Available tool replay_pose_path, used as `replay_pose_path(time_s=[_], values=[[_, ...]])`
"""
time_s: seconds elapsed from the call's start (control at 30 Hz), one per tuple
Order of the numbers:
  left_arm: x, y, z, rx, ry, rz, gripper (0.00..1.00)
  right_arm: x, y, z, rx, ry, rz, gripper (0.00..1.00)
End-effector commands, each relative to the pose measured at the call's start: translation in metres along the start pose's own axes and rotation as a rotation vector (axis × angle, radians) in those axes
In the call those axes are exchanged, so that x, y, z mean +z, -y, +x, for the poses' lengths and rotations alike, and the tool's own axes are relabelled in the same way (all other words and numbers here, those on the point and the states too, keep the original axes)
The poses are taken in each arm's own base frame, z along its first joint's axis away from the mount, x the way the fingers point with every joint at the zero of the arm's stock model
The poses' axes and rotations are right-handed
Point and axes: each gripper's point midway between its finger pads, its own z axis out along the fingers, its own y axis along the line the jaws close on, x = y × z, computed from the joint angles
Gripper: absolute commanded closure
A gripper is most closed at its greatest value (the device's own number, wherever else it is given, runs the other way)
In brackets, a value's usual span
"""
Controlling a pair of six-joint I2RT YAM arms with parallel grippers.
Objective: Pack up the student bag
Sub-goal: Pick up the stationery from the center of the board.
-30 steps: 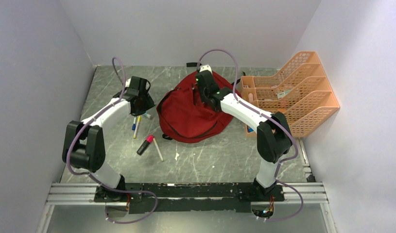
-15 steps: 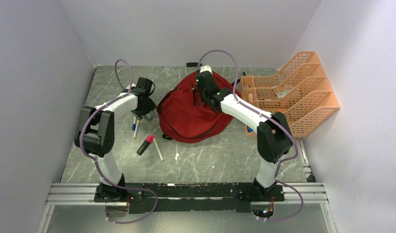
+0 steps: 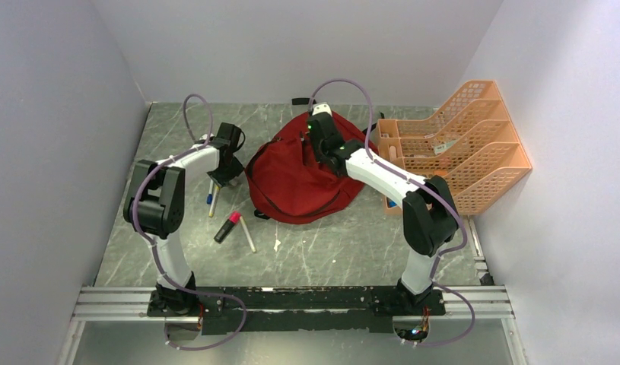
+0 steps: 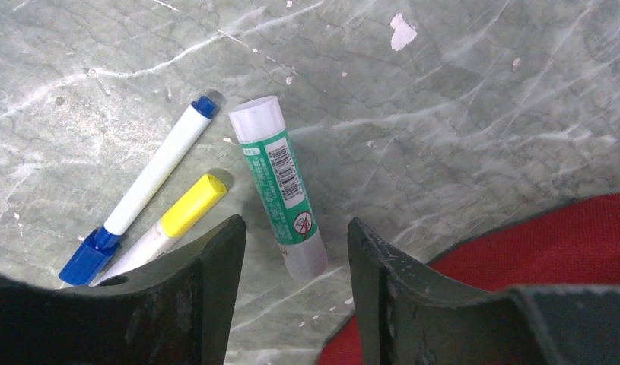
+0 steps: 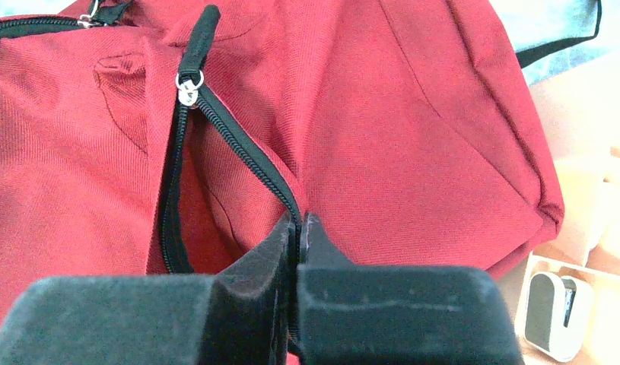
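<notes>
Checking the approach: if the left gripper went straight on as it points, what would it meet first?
Probably the green-labelled, white-capped glue stick on the grey marble table, framed between the open jaws of the left gripper; depth is unclear.

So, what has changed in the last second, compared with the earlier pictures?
The left arm drew its elbow in and the left gripper moved down, toward the table top; its open jaws now stand either side of the green glue stick, not gripping it. Nothing was taken or released. The right gripper stays shut on the bag's zipper edge; pens and orange organizer did not move.
</notes>
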Motion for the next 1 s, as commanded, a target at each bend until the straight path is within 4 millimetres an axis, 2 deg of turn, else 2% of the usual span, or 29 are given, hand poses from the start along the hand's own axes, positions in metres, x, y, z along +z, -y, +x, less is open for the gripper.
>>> replay_pose_path(time_s=[0.0, 0.13, 0.37, 0.5, 0.67, 0.83, 0.97], values=[[0.006, 0.011, -0.007, -0.004, 0.031, 0.013, 0.46, -0.010, 0.004, -0.010, -0.004, 0.039, -0.002, 1.00], [0.012, 0.016, -0.002, 0.005, 0.011, 0.031, 0.55, -0.011, 0.007, -0.008, -0.012, 0.040, 0.009, 1.00], [0.013, 0.018, 0.002, 0.014, -0.007, 0.047, 0.56, -0.012, 0.009, -0.009, -0.018, 0.045, 0.012, 1.00], [0.004, 0.023, 0.001, 0.016, -0.005, 0.090, 0.58, -0.013, 0.008, -0.009, -0.019, 0.047, 0.010, 1.00], [0.001, 0.023, 0.002, 0.015, -0.017, 0.119, 0.72, -0.012, 0.008, -0.009, -0.019, 0.046, 0.011, 1.00], [0.001, 0.021, 0.004, 0.029, -0.040, 0.130, 0.79, -0.013, 0.008, -0.009, -0.017, 0.047, 0.010, 1.00], [-0.017, 0.018, -0.008, 0.050, -0.007, 0.131, 0.88, -0.014, 0.010, -0.009, -0.014, 0.050, 0.016, 1.00]])
